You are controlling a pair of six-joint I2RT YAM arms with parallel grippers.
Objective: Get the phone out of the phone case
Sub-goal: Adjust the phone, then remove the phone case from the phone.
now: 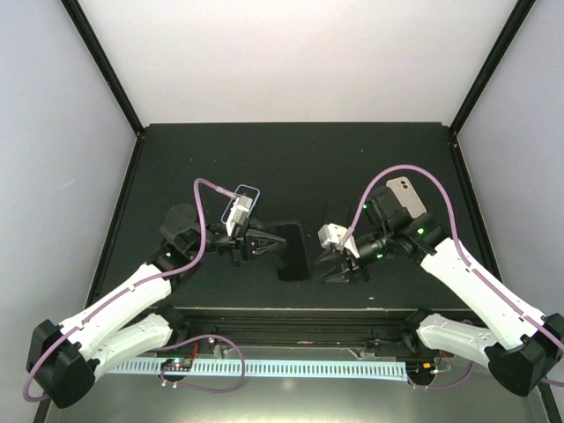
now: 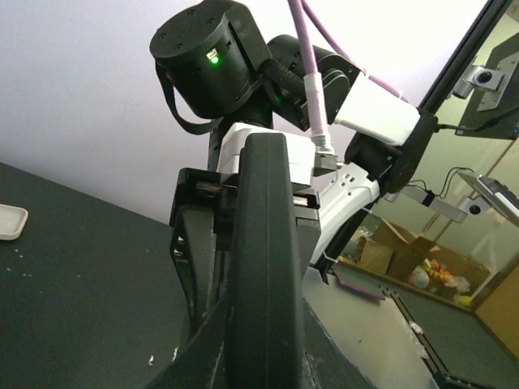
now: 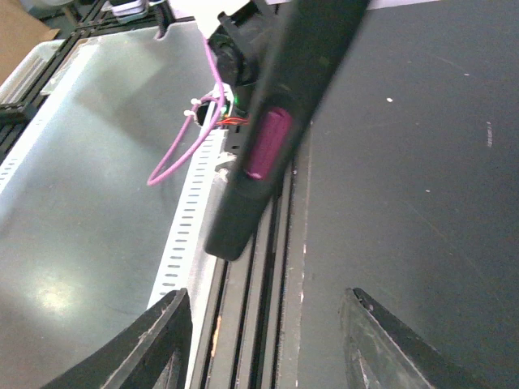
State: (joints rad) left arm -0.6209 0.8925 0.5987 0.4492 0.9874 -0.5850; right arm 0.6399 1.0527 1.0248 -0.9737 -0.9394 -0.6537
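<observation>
The phone case (image 1: 249, 193), pale blue with a dark phone face in it, lies on the mat behind my left wrist, half hidden by it. My left gripper (image 1: 263, 243) is shut on a black slab (image 1: 293, 252) held flat above the mat. In the left wrist view the slab (image 2: 266, 267) fills the space between the jaws. In the right wrist view the slab (image 3: 276, 121) shows a pinkish-purple side button (image 3: 266, 144). My right gripper (image 1: 339, 264) is open and empty just right of the slab, its fingers (image 3: 162, 344) spread wide.
A white-rimmed case (image 1: 407, 196) with a camera cut-out lies at the back right, beside the right arm; its corner shows in the left wrist view (image 2: 10, 221). The table's front rail (image 3: 268, 267) and a slotted white strip (image 1: 291, 367) run along the near edge.
</observation>
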